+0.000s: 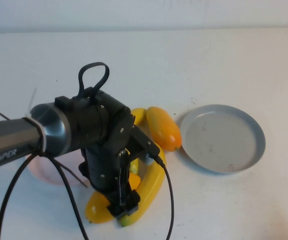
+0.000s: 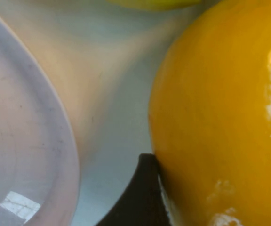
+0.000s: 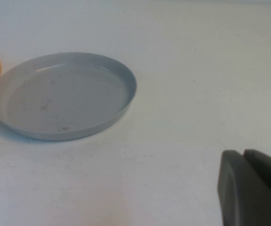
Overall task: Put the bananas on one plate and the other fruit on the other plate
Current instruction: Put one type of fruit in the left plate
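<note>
Left gripper (image 1: 124, 204): down over near mango (image 1: 101, 207), one finger touching it; open, not shut, but how wide cannot tell. Pink plate (image 1: 46, 172) at its 10 o'clock, close. Right gripper (image 3: 248, 188): parked beside empty grey-blue plate (image 1: 223, 138), apparently closed.

Only one readable marking: white letters "PiPER" printed along the dark tube of the left arm (image 1: 9, 137), near the edge of the high view. Nothing legible on plates, fruit or bench.
</note>
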Tool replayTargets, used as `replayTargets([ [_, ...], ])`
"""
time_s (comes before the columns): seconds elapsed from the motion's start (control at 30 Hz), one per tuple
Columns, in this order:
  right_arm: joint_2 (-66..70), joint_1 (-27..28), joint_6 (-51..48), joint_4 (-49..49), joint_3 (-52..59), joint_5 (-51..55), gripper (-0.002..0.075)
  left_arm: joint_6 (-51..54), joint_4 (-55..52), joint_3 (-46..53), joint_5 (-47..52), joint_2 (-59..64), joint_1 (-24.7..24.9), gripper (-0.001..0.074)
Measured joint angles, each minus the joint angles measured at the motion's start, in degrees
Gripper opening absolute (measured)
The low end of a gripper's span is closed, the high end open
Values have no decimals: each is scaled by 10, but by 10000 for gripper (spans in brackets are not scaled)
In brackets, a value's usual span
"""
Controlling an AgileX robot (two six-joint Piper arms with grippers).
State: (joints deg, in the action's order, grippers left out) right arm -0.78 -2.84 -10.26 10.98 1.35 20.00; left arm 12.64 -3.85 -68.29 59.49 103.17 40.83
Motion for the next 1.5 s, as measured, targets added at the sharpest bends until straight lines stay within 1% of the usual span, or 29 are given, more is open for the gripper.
replayTargets([
  [0.1,0,0,0,0,0,0,-17,-11,0,0,0,0,0,560],
  [0.27,0,0,0,0,0,0,-17,-15,1,-4,6,0,0,561],
  [0.47,0,0,0,0,0,0,-17,-28,-3,-56,68,-21,-1,561],
  [0.53,0,0,0,0,0,0,-17,-29,-8,-76,81,-36,-10,561],
  [0.63,0,0,0,0,0,0,-17,-29,-8,-88,82,-46,-46,561],
  [0.87,0,0,0,0,0,0,-17,-47,-15,-89,70,-27,-188,561],
  [0.97,0,0,0,0,0,0,-17,-60,-27,-89,54,-6,-220,561],
  [1.17,0,0,0,0,0,0,-17,-65,-48,-89,40,37,-229,561],
  [1.37,0,0,0,0,0,0,-17,-66,-26,-91,34,48,-229,564],
  [1.43,0,0,0,0,0,0,-17,-66,-23,-91,33,48,-229,624],
  [1.5,0,0,0,0,0,0,-17,-75,-23,-91,31,49,-229,664],
])
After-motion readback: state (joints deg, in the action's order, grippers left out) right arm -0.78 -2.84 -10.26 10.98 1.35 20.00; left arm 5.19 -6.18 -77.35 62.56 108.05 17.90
